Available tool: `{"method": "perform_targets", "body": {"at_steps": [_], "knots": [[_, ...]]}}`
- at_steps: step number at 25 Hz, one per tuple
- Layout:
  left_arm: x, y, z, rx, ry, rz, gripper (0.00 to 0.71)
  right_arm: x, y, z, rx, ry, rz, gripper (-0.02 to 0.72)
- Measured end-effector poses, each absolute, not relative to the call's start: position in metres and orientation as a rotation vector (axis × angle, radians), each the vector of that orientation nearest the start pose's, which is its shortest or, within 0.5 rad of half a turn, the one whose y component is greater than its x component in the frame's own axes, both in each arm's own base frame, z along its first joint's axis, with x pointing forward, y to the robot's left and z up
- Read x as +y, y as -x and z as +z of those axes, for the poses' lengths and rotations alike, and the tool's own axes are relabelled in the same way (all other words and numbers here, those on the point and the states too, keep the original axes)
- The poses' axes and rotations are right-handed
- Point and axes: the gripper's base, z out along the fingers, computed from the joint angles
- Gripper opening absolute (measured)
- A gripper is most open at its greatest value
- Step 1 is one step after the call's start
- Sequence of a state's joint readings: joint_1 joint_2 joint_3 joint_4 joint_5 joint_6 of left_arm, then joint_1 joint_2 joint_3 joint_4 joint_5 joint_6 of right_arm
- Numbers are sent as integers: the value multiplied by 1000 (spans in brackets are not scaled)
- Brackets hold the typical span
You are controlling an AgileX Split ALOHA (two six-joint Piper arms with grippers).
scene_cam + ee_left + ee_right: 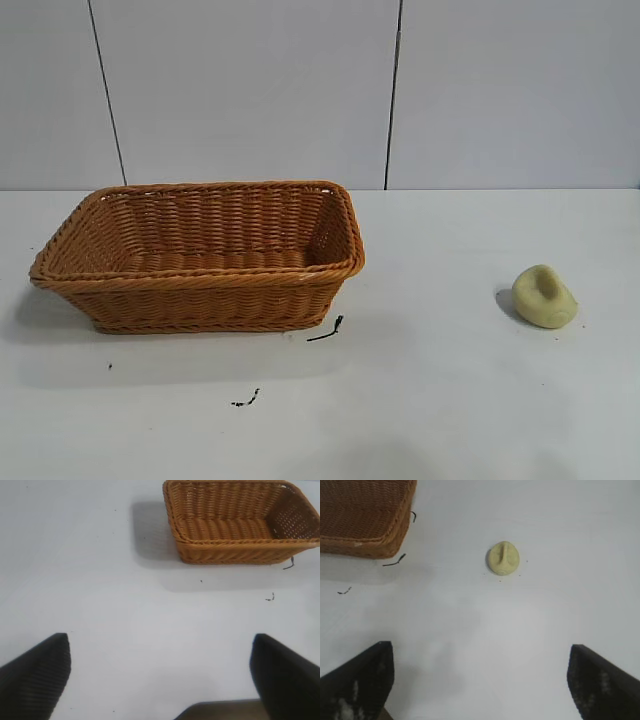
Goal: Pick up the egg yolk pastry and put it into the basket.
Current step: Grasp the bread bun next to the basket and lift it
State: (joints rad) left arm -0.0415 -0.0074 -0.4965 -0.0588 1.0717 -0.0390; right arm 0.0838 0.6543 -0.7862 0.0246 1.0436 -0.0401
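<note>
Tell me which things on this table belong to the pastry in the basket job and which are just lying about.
Part of the job: the egg yolk pastry, alone on the table; the basket, nothing visible in it; the right gripper, open, short of the pastry.

Just lying about: small black scraps on the white table beside the basket; the left gripper, open and idle.

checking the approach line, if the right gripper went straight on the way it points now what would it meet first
Probably the egg yolk pastry: it sits ahead of the open right gripper, roughly centred between the fingers, on bare table. The basket lies off to one side. Depth is unclear.
</note>
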Motion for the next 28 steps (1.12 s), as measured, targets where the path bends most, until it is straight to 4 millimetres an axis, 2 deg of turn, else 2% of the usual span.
{"method": "perform_targets", "body": {"at_steps": [3, 6, 10, 18, 23, 28], "knots": [[-4, 6, 275, 2052, -6, -121, 695, 12, -139, 336, 2464, 192, 16, 655], [-4, 6, 275, 2052, -6, -121, 695, 15, -178, 328, 2530, 228, -5, 655], [-4, 6, 275, 2052, -6, -121, 695, 19, -229, 305, 2623, 247, -7, 655], [-4, 6, 275, 2052, -6, -121, 695, 27, -317, 254, 2787, 269, -6, 655], [-4, 6, 275, 2052, -6, -121, 695, 32, -360, 225, 2845, 274, 17, 655], [-4, 6, 275, 2052, -6, -121, 695, 49, -378, 185, 2909, 360, 30, 655]]}}
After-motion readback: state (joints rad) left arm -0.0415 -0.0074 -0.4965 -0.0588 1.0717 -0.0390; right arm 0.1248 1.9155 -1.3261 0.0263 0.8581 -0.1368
